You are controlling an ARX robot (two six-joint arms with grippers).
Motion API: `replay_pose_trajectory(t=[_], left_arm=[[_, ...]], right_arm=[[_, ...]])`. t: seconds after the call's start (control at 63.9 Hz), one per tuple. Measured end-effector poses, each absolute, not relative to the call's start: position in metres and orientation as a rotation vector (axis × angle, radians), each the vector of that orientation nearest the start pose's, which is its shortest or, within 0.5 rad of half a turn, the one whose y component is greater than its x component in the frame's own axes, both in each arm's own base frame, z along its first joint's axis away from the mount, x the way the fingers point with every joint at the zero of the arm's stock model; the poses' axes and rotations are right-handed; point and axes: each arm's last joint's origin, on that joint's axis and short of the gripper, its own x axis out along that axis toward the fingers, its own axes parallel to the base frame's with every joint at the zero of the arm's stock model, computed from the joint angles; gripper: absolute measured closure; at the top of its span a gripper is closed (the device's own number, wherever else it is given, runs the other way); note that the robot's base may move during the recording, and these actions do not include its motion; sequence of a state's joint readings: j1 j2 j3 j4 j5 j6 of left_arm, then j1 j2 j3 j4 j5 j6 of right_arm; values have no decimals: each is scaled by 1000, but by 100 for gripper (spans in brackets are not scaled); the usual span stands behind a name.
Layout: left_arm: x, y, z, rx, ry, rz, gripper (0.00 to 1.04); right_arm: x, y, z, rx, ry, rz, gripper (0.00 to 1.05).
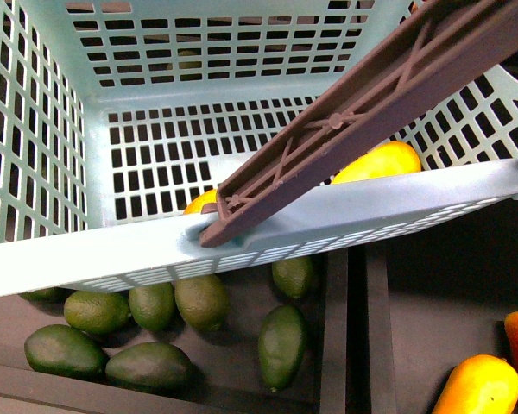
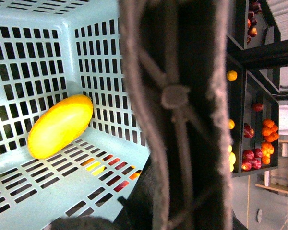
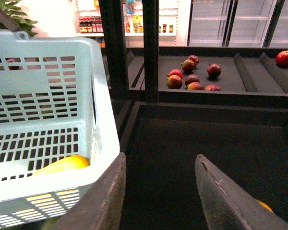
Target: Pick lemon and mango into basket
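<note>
Smooth, elongated orange-yellow mango point(image 2: 60, 125) lies in the teal slotted basket point(image 1: 34, 147), around 3 o'clock; right jaws spread empty, left can't tell.

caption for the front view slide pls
Mango and lemon in teal basket, brown handle across, avocados below.
</note>
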State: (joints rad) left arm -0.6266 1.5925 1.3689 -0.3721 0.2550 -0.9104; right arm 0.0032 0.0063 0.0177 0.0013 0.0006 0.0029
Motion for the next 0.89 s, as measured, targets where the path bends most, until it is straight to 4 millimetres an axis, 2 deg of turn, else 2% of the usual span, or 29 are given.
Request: replay_pose_trajectory(t=[0.266,0.893], left_arm=[[285,-215,318,-711,940,-514,100],[284,-217,318,-712,941,-516,100]], right_arm=[[97,0,169,3,-13,3,7],[97,0,169,3,-14,0,9]])
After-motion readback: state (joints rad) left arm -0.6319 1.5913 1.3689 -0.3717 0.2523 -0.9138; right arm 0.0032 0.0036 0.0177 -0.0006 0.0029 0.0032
